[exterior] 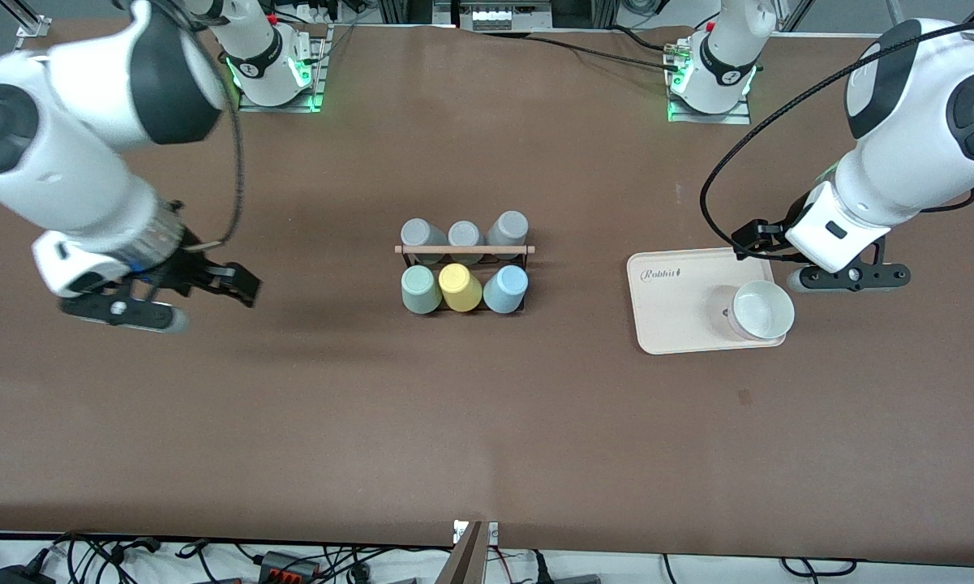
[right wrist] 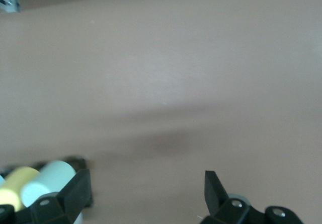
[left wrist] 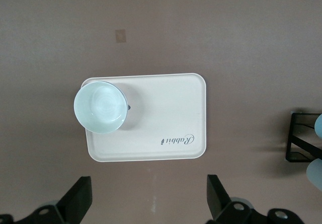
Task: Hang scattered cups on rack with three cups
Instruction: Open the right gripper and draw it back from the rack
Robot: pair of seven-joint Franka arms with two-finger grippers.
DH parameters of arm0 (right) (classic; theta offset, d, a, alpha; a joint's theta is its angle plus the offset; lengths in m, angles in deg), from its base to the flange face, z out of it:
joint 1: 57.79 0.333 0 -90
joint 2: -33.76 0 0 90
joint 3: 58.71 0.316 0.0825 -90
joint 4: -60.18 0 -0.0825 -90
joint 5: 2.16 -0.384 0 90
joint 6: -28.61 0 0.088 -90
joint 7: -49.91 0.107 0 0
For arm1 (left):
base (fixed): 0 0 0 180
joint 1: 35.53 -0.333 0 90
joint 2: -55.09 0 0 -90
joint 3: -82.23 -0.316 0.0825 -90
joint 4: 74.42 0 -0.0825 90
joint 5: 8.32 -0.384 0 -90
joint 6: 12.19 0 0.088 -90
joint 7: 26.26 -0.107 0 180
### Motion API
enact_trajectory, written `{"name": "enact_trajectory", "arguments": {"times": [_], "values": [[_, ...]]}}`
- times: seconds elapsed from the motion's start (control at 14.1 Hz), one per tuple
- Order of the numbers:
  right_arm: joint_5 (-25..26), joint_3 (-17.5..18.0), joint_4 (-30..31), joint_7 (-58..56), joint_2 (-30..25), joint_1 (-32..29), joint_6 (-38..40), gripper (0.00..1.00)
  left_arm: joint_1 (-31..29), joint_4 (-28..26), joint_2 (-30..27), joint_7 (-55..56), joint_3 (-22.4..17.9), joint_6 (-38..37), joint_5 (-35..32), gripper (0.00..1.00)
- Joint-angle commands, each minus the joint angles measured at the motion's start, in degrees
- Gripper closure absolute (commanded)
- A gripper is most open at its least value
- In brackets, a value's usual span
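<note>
Six cups sit on the rack (exterior: 464, 250) at mid-table: three grey ones (exterior: 464, 234) in the row farther from the front camera, and mint (exterior: 420, 289), yellow (exterior: 459, 288) and blue (exterior: 506, 289) in the nearer row. A pale bowl (exterior: 763, 311) stands on the tray (exterior: 673, 304), at its corner. The left gripper (left wrist: 151, 204) hangs spread over the table beside the tray; the right gripper (right wrist: 147, 196) hangs spread over bare table toward its own end. Wide open table surrounds the rack.

I work in a robotics lab; my bases (exterior: 272, 69) are bolted to plates on a brown-covered table (exterior: 487, 422). Cables (exterior: 292, 560) and power strips trail along its edge.
</note>
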Motion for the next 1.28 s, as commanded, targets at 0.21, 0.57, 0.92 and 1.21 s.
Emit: {"name": "enact_trajectory", "arguments": {"times": [0.21, 0.57, 0.92, 1.21], "values": [[0.6, 0.6, 5.0, -15.5, -7.5, -8.5, 3.6, 0.00, -0.4, -1.4, -1.4, -0.6, 0.5, -0.1, 0.5, 0.00], [0.8, 0.5, 20.4, -17.5, -19.4, -9.4, -1.0, 0.00, -0.4, -1.2, -1.4, -1.0, 0.5, -0.1, 0.5, 0.00], [0.7, 0.3, 18.7, -17.8, -18.4, -10.1, 0.3, 0.00, -0.4, -1.3, -1.4, -1.2, 0.5, -0.1, 0.5, 0.00], [0.3, -0.2, 13.4, -16.8, -15.4, -10.7, 3.7, 0.00, -0.3, -1.5, -1.5, -1.2, 0.6, -0.2, 0.5, 0.00]]}}
